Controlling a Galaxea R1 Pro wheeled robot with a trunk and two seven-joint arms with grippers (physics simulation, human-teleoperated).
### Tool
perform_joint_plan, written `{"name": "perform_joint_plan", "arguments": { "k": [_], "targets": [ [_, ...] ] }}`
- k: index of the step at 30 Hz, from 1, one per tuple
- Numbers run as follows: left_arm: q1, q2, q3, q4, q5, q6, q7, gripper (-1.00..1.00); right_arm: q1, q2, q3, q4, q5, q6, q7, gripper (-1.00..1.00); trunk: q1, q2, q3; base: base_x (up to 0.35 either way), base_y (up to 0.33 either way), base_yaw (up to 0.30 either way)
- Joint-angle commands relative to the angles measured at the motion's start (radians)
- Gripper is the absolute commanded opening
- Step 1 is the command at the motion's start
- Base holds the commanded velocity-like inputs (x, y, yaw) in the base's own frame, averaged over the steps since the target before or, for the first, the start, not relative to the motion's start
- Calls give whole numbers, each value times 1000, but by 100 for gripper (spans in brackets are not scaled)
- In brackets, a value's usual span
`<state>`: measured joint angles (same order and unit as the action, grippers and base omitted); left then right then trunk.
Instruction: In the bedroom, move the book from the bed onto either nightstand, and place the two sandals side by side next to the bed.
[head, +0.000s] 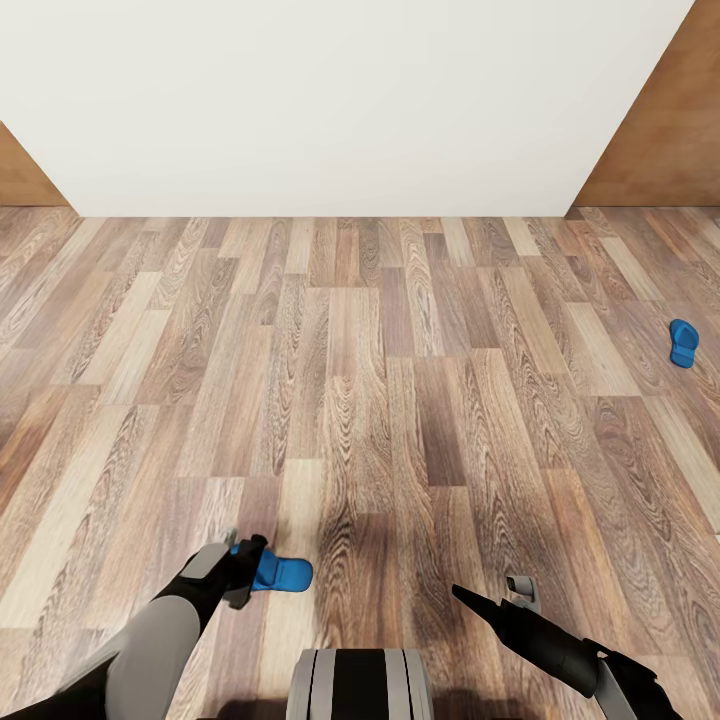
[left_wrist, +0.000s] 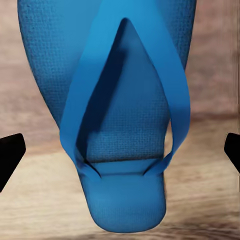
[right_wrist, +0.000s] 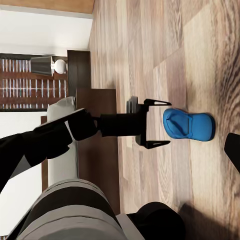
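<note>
One bright blue sandal (head: 283, 574) lies flat on the wood-plank floor just ahead of my base. My left gripper (head: 250, 570) hangs low over the floor and stands open. The sandal's (left_wrist: 122, 125) near end sits between the spread fingertips (left_wrist: 10, 155), untouched. In the right wrist view the left gripper (right_wrist: 166, 123) reaches to the sandal (right_wrist: 190, 125) from above. The second sandal (head: 683, 343) lies far off to the right. My right gripper (head: 492, 592) hovers open at the lower right, holding nothing. The book is out of view.
A white wall (head: 330, 100) closes the floor ahead, with brown wooden panels (head: 660, 130) at both sides. In the right wrist view, the bed's dark frame (right_wrist: 100, 165) and a nightstand (right_wrist: 79, 67) with its lamp (right_wrist: 47, 65) stand behind my left arm.
</note>
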<state>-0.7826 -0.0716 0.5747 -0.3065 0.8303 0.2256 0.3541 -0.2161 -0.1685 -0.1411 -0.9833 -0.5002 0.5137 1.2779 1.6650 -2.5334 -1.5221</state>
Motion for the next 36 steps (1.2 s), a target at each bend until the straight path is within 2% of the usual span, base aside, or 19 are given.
{"name": "perform_joint_plan", "arguments": {
  "k": [1, 8, 12, 36],
  "targets": [
    [0, -1, -6, -3, 7, 4, 4, 100, 0, 0, 0, 0, -4, 9, 1, 100, 0, 0, -1, 0, 0, 0],
    [0, -1, -39, -3, 7, 3, -21, 100, 0, 0, 0, 0, -4, 9, 1, 100, 0, 0, -1, 0, 0, 0],
    [0, 0, -45, -3, 8, 3, -26, 100, 0, 0, 0, 0, -4, 9, 1, 100, 0, 0, -1, 0, 0, 0],
    [0, 1, -51, -3, 7, 3, -32, 100, 0, 0, 0, 2, -3, 10, 1, 100, 0, 0, -1, 0, 0, 0]
  ]
}}
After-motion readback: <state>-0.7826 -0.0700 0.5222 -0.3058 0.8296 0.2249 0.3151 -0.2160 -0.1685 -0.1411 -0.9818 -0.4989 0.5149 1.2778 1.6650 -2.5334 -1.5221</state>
